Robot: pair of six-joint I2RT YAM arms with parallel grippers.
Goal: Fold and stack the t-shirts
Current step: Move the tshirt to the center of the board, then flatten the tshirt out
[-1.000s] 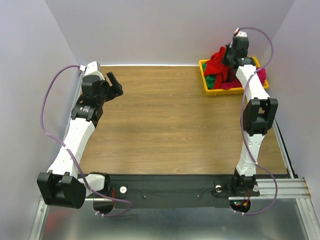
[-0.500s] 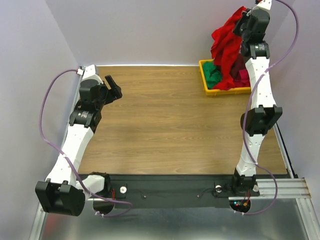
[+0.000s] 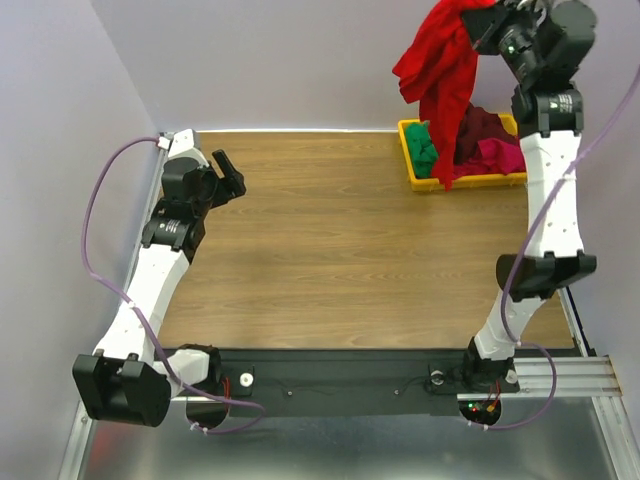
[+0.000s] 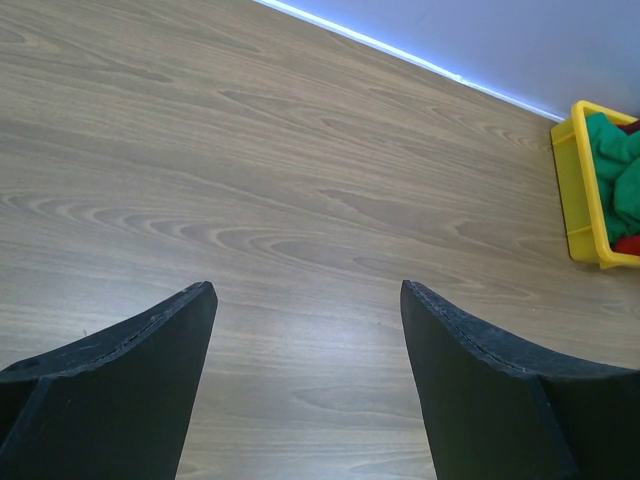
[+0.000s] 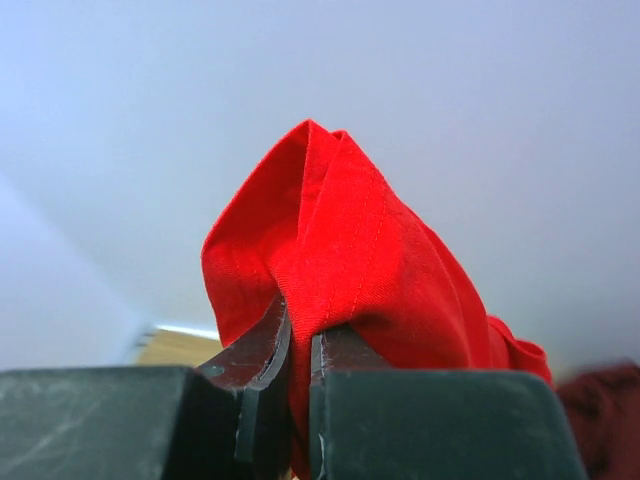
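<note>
The left arm (image 3: 160,265) rises from its base at the near edge of the desk (image 3: 330,240) and reaches along the left side, its wrist bent inward toward the middle; the left pincer (image 3: 228,172) hangs over bare wood with its jaws spread wide, holding nothing and touching nothing; in its wrist view the two dark fingers (image 4: 130,390) frame open wood grain, with a pale wall line along the far edge.

The right arm (image 3: 545,220) stands nearly upright from its base on the near right, stretched tall, its wrist turned left at the top; the right pincer (image 3: 492,22) is clamped on a fold of the bright red t-shirt (image 3: 440,70), the cloth bunched between the closed jaws in the wrist view (image 5: 340,230); the shirt drapes down from it in a long loose strip, its lower end hanging over the yellow tray (image 3: 408,150); whether it touches the tray cannot be told.

In the tray, at the far right corner of the desk, lie the green t-shirt (image 3: 426,150) at the left, the dark maroon t-shirt (image 3: 485,125) behind, and the magenta-pink t-shirt (image 3: 500,157) at the right; the desk between the arms lies open up to the far wall.
</note>
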